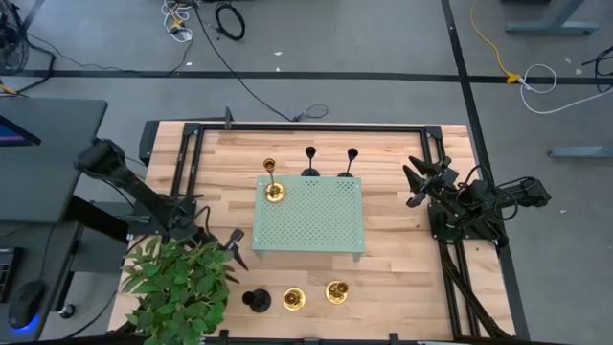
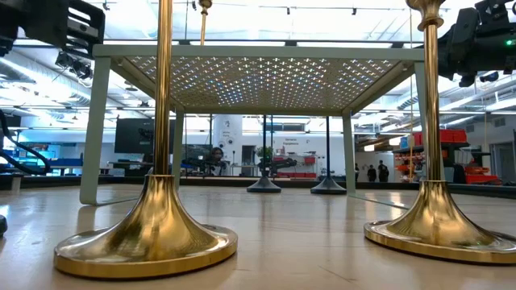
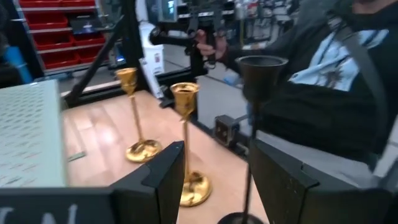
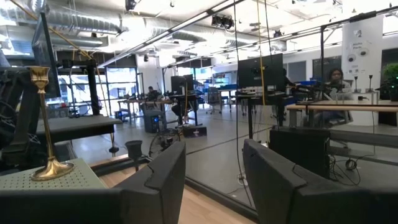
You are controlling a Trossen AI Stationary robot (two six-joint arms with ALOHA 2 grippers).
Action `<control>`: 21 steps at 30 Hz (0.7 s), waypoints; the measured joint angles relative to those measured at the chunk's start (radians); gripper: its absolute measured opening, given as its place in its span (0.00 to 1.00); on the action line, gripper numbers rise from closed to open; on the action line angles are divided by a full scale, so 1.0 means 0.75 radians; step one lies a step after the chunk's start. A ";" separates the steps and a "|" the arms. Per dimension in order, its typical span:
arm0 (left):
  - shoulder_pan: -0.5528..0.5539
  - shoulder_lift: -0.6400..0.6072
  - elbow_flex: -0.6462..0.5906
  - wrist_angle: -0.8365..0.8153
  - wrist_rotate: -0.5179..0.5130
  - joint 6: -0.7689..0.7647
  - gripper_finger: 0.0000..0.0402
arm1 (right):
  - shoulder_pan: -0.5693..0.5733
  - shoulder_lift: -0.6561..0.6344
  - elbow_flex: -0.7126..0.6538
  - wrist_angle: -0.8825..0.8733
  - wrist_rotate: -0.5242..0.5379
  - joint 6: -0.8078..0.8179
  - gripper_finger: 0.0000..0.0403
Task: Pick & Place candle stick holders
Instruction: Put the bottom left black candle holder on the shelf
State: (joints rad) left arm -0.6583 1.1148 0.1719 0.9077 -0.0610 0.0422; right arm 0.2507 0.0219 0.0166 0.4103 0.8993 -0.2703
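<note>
A pale green perforated tray (image 1: 308,216) stands on legs mid-table. One gold holder (image 1: 274,192) stands on the tray's far left corner. Two black holders (image 1: 310,171) (image 1: 347,172) stand on the table just past the tray's far edge. By the near edge stand a black holder (image 1: 256,301) and two gold holders (image 1: 293,300) (image 1: 336,291). My left gripper (image 1: 230,244) is open and empty near the tray's near left corner. In the left wrist view (image 3: 214,180) the black holder's stem (image 3: 250,162) shows beyond the gap between the fingers. My right gripper (image 1: 419,182) is open and empty, right of the tray.
A potted green plant (image 1: 177,287) fills the table's near left corner, partly covering my left arm. A person in dark clothes (image 3: 323,81) is at the table's near edge, close to the near holders. A black frame (image 1: 306,126) runs along the table's far and side edges.
</note>
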 joint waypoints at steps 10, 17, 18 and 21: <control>0.001 0.169 0.035 0.124 0.006 0.005 0.45 | 0.000 0.000 0.000 0.000 0.000 0.000 0.40; 0.001 0.298 0.136 0.128 0.008 0.049 0.45 | 0.000 0.000 0.000 0.000 -0.002 0.000 0.40; 0.001 0.308 0.144 0.128 0.008 0.051 0.45 | 0.000 0.000 0.000 0.000 -0.002 0.000 0.40; 0.001 0.333 0.163 0.133 0.026 0.042 0.45 | 0.000 0.000 0.000 0.000 -0.002 0.000 0.40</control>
State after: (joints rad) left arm -0.6575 1.3645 0.2944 1.0075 -0.0418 0.0734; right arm 0.2504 0.0221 0.0166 0.4107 0.8982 -0.2703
